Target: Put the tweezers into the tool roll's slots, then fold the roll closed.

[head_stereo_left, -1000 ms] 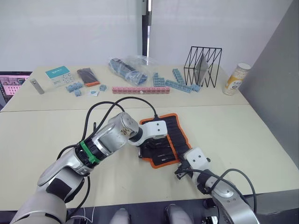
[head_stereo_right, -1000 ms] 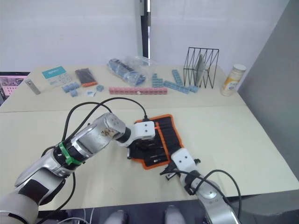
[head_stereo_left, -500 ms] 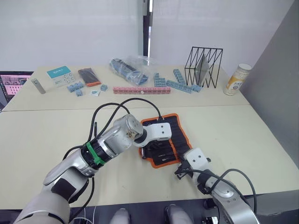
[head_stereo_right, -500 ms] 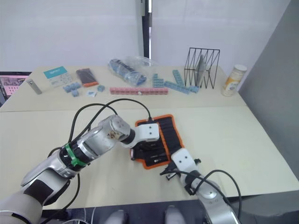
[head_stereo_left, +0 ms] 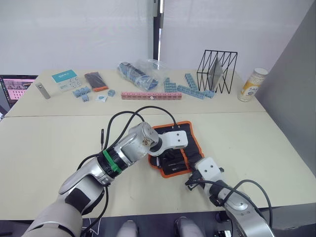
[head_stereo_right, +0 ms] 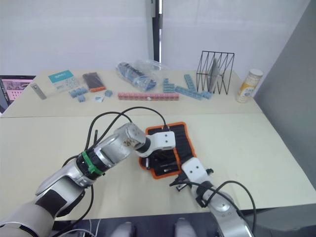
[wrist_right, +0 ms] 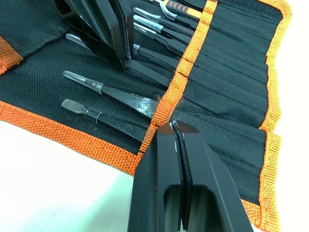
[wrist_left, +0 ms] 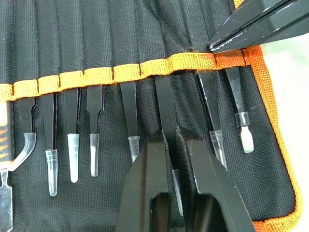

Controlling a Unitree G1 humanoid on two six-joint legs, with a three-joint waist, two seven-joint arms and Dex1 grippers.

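Note:
The tool roll (head_stereo_left: pixel 186 139) lies open on the near table, black fabric with orange edging. Several tweezers (wrist_left: pixel 130 108) sit in the slots (wrist_left: pixel 126 72) under the orange inner strip, their capped tips pointing out. My left gripper (wrist_left: pixel 172 137) is over the roll's middle, shut on one black tweezer (wrist_left: pixel 163 104) whose upper end is under the strip. My right gripper (wrist_right: pixel 174 126) is shut, its tip resting on the orange strip (wrist_right: pixel 186 63) near the roll's end, beside the last two tools. The right gripper's fingers (wrist_left: pixel 251 21) also show in the left wrist view.
On the far table are a black wire rack (head_stereo_left: pixel 216 69), a can (head_stereo_left: pixel 251 84), blue blocks (head_stereo_left: pixel 190 89), a pink block strip (head_stereo_left: pixel 151 95), a plastic bag (head_stereo_left: pixel 139 72), a small black-and-orange box (head_stereo_left: pixel 94 81) and a card (head_stereo_left: pixel 65 78). A screen (head_stereo_left: pixel 15 89) is at the left edge.
My left arm has reached a little further right over the roll. My right gripper has stayed at the roll's near end.

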